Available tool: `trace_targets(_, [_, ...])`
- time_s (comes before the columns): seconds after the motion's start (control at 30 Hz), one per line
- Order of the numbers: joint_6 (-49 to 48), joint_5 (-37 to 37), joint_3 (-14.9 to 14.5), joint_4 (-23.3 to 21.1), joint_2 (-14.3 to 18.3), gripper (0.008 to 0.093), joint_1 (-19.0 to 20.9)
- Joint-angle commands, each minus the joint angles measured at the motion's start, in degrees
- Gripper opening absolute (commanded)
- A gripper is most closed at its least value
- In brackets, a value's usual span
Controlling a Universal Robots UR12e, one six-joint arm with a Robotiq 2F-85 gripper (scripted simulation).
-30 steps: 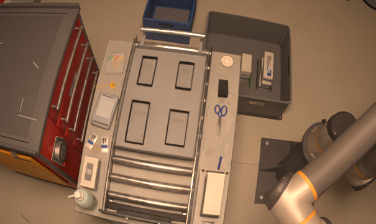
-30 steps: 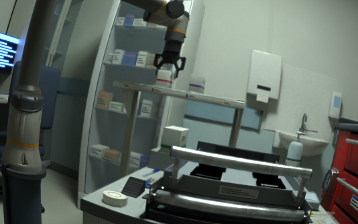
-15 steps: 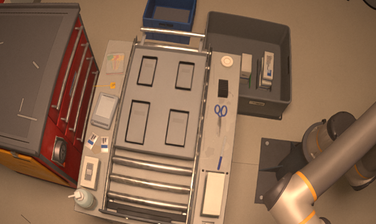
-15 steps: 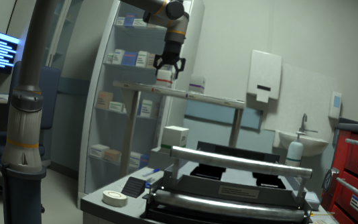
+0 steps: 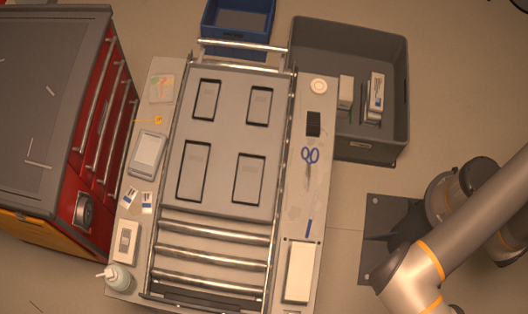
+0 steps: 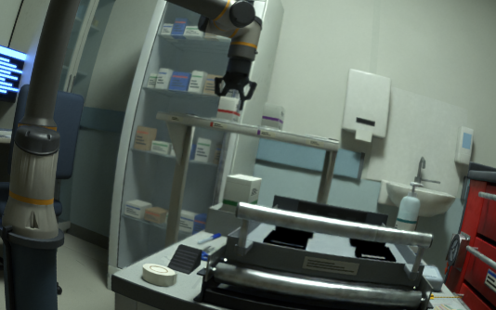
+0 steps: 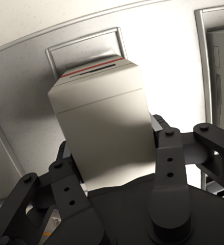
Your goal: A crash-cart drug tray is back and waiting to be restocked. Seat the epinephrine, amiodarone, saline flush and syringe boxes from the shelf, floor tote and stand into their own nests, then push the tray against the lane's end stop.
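A white box with a red stripe (image 7: 101,120) stands upright in a framed slot on the shelf, a purple-striped box (image 7: 223,81) in the slot beside it. The red-striped box (image 6: 228,107) is gripped from above by my gripper (image 6: 235,92), which has closed on its top. Below on the bench, the grey drug tray (image 5: 228,144) sits on the roller lane with its four black-rimmed nests empty. A white box with a green stripe (image 6: 242,189) stands on a stand at the bench's far side. More boxes (image 5: 374,98) stand in the grey floor tote (image 5: 355,87).
A blue bin (image 5: 238,24) sits past the lane's end bar (image 5: 241,45). A red drawer cart (image 5: 49,117) flanks the bench. Scissors (image 5: 310,155), a tape roll (image 5: 319,85), a pen (image 5: 310,218) and a black block (image 5: 313,123) lie beside the lane.
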Motion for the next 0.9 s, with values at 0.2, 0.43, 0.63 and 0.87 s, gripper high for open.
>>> trace_targets(0.2, [0.0, 0.0, -0.04, -0.02, -0.01, 0.039, 0.0])
trace_targets(0.43, [0.0, 0.0, -0.04, -0.02, -0.01, 0.025, 0.0])
trace_targets(0.63, [0.0, 0.0, -0.04, -0.02, -0.01, 0.013, 0.0])
trace_targets(0.87, [0.0, 0.0, -0.05, -0.01, -0.02, 0.008, 0.0])
